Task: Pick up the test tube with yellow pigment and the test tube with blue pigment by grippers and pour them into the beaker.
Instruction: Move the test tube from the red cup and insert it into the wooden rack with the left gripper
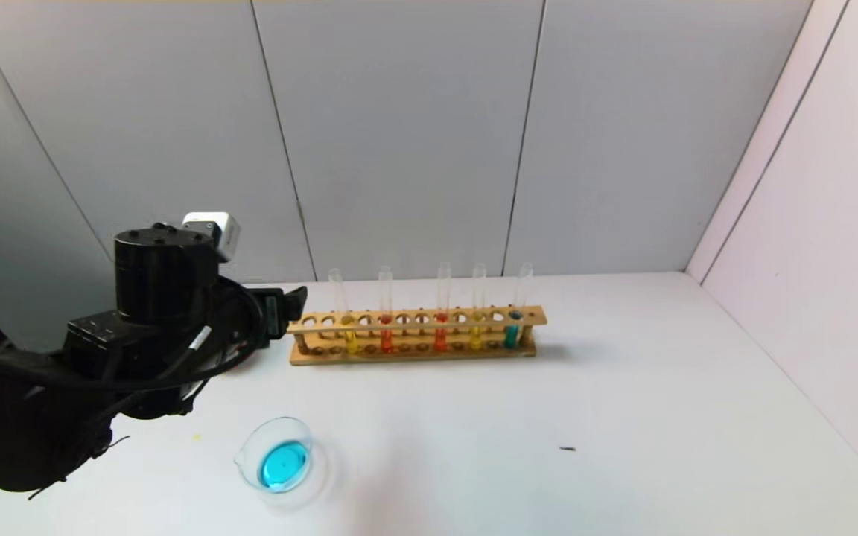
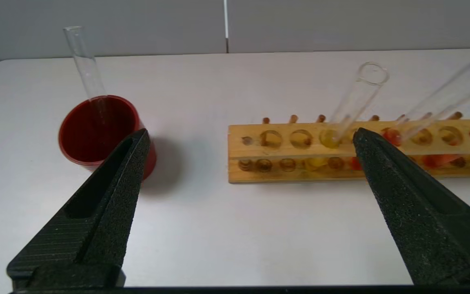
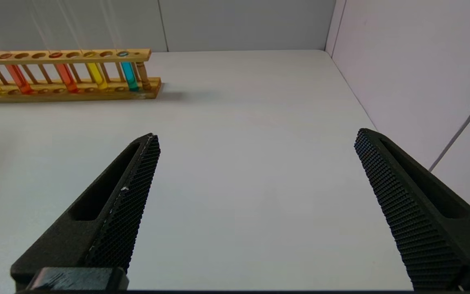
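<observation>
With blue already pooled in the beaker (image 1: 280, 463) on the tabletop (image 1: 623, 417), the left gripper (image 2: 251, 136), fingers wide apart, should centre on the racked test tube with yellow pigment (image 2: 351, 108) above the wooden rack (image 2: 292, 157) and grip it squarely.

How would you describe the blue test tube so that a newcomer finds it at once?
Find the long wooden rack near the back wall. Five tubes stand in it; the test tube with blue pigment is last, at the rack's right end. It alone holds teal-blue liquid; its neighbours hold yellow or orange-red.
</observation>
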`<state>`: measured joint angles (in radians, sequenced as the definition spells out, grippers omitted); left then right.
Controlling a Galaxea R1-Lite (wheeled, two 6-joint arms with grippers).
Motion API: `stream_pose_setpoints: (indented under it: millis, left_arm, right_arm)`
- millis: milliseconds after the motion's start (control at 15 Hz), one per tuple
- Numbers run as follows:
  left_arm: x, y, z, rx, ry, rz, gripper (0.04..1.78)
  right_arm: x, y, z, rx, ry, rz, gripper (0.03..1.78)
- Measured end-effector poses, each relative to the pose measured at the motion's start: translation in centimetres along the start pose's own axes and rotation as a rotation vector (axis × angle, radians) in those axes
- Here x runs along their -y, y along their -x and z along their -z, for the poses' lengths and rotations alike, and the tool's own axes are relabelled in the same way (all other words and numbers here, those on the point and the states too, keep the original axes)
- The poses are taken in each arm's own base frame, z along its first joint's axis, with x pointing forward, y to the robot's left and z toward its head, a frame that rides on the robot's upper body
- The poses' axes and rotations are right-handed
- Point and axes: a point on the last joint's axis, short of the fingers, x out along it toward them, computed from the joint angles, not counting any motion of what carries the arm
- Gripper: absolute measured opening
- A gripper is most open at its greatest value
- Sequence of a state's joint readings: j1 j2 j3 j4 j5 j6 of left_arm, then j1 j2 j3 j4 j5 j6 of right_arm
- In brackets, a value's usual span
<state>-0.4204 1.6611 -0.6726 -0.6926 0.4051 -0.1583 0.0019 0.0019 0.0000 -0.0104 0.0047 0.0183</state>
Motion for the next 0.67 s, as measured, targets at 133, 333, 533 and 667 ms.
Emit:
stream_pose_setpoints:
  millis: [133,333,533,667]
  left_arm:
    - [1.8,0.0,0.4,-0.001,0.003,0.017,1.75]
    - [3.7,-0.9,0.9,-0.013,0.003,0.044,1.75]
    - [4.9,-2.4,1.3,-0.025,0.0,0.042,1.75]
    - [5.6,-3.5,1.8,-0.038,-0.007,0.042,1.75]
  right_arm:
    - [0.0,0.0,0.0,0.0,0.0,0.0,1.74]
    - [0.0,0.0,0.0,0.0,0.0,0.0,1.74]
    - [0.0,0.0,0.0,0.0,0.0,0.0,1.74]
    - [0.0,0.0,0.0,0.0,0.0,0.0,1.74]
